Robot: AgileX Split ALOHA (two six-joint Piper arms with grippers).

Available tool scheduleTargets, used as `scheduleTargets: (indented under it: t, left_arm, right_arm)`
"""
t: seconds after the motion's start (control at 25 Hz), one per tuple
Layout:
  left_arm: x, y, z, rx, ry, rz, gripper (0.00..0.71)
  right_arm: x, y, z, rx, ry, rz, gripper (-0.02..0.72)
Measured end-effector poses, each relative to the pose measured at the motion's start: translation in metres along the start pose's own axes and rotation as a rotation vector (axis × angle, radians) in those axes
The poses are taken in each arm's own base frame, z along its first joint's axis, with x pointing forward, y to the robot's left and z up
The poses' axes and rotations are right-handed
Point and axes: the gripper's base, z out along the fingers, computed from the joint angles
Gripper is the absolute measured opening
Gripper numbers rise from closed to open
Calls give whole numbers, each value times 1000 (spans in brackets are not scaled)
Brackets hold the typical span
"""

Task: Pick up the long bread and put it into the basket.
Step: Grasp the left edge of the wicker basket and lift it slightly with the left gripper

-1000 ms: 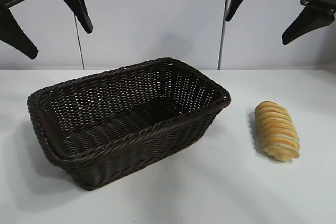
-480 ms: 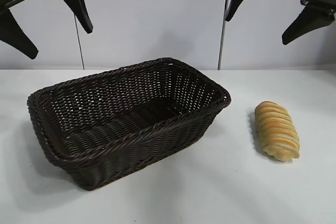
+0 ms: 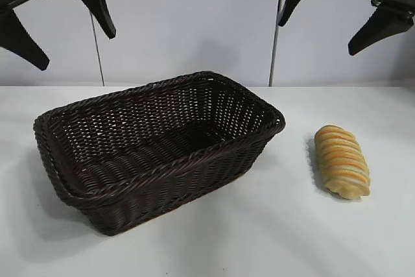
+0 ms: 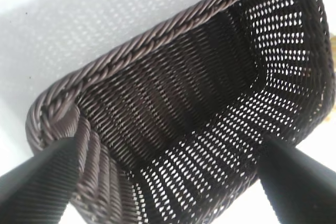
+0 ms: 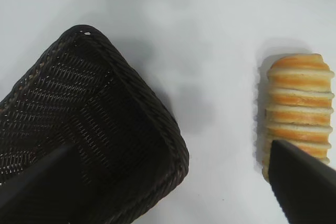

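Almost nothing differs from a second ago: the left gripper [image 3: 61,21] has tipped by a hair, while the right gripper [image 3: 337,11], the bread [image 3: 342,161] and the basket [image 3: 155,186] sit as they did, so by my reading the pick has not begun. Both grippers hang high over the bench [image 3: 272,231] with fingers spread wide and grasping nothing, the left over the basket, the right over the gap between basket and bread. The bread lies on the bench well apart from the basket's right end: an oblong golden loaf, crosswise orange-brown ridges, pale rounded ends. The basket is empty, dark brown wicker, sloped openwork walls, braided rim.
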Motion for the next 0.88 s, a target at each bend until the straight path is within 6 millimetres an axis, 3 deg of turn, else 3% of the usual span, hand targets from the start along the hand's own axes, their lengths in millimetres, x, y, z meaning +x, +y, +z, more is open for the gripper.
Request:
scheduleTargets:
  t: [0.16,0.32,0.6,0.88]
  left_arm:
    - [10,7,-12,-81,-7,-2,666]
    - [35,19,-23,-138,-11,-39,666]
    - [73,39,15,-102,47,-159,665]
    - [92,56,44,-74,-18,-251,665]
  right_arm:
    - [0,0,0,0,0,-3,695]
    - [0,0,0,1,3,-3,695]
    - [1,0,0,3,8,-3,695]
    - [2,-1,0,8,25,-4,695]
